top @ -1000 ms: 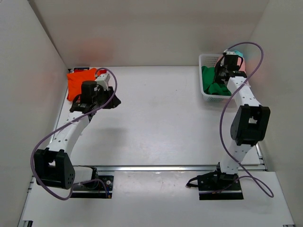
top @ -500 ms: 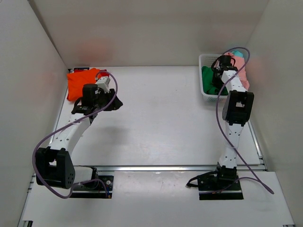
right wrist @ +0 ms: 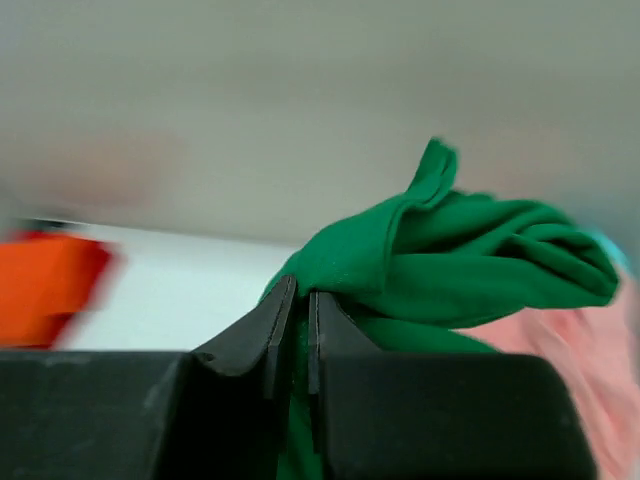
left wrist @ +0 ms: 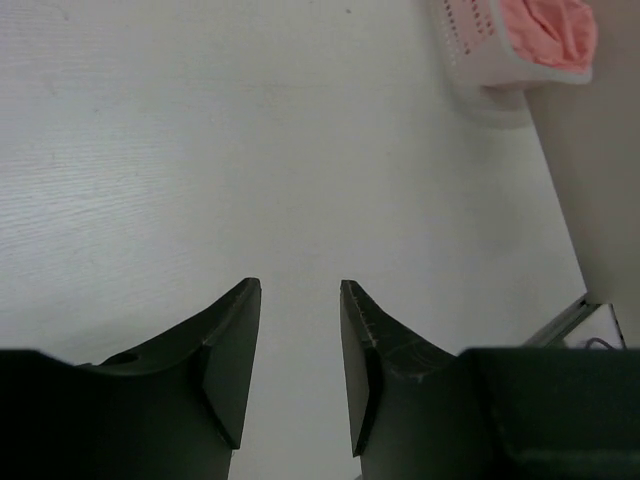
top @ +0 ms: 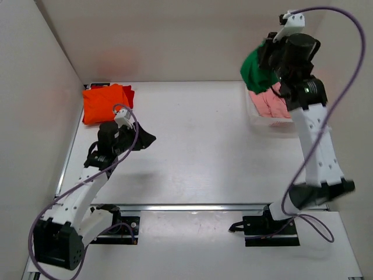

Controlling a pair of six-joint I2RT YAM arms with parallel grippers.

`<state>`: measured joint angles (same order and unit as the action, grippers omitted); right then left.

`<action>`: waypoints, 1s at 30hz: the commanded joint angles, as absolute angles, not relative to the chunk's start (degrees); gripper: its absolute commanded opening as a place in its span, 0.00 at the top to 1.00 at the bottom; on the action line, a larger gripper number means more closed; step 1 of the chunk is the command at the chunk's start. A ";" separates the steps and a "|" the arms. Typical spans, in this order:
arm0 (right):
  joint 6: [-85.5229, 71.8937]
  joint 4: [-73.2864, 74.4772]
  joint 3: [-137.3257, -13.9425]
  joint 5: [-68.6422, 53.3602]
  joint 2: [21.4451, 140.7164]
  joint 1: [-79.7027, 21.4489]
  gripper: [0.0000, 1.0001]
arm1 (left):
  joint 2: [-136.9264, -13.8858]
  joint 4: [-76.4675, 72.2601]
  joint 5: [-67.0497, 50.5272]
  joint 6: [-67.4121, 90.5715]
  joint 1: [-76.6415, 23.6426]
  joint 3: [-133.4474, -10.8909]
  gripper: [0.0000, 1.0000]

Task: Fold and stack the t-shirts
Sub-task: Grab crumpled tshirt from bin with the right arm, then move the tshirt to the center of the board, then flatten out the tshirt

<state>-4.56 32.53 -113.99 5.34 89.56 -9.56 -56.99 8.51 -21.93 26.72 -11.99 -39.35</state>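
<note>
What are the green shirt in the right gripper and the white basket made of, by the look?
Green t-shirt: soft matte cloth, probably cotton knit; it bunches in loose folds where the right gripper pinches it. Basket: rigid white plastic, it seems; smooth moulded wall with rows of small holes.

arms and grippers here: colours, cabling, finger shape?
Both arms match: the left arm and right arm have white link shells and black joint housings. A purple cable loops loose from each wrist to its base. The left gripper and right gripper have matte black, tapered wedge fingers. No markings visible.
</note>
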 commanded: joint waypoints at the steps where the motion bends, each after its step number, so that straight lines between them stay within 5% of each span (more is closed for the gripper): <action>1: -6.76 28.57 -110.23 3.97 82.11 -18.43 1.00 | -49.24 8.60 -22.06 29.53 -11.61 -36.92 0.52; 9: -17.39 23.20 -87.47 -4.81 78.56 -24.26 0.99 | -40.17 18.80 -18.64 27.51 -9.23 -38.32 0.45; 10: -17.84 23.90 -86.32 -9.01 79.18 -24.17 0.74 | -39.99 19.33 -18.11 27.16 -9.23 -38.49 0.44; 11: -19.49 25.21 -85.18 -11.49 79.71 -24.34 0.59 | -39.73 20.82 -18.45 26.64 -9.75 -38.76 0.43; 14: -19.52 24.27 -79.55 -7.23 76.75 -28.19 0.39 | -40.77 21.10 -18.80 26.72 -10.63 -38.15 0.39; 21: -23.99 14.42 -59.09 -9.31 66.72 -24.00 0.46 | -51.04 7.23 -16.54 32.60 -19.50 -33.75 0.39; 30: -23.99 9.67 -49.57 -10.20 71.09 -27.24 0.48 | -74.07 -0.94 -6.43 31.02 -17.42 -40.43 0.34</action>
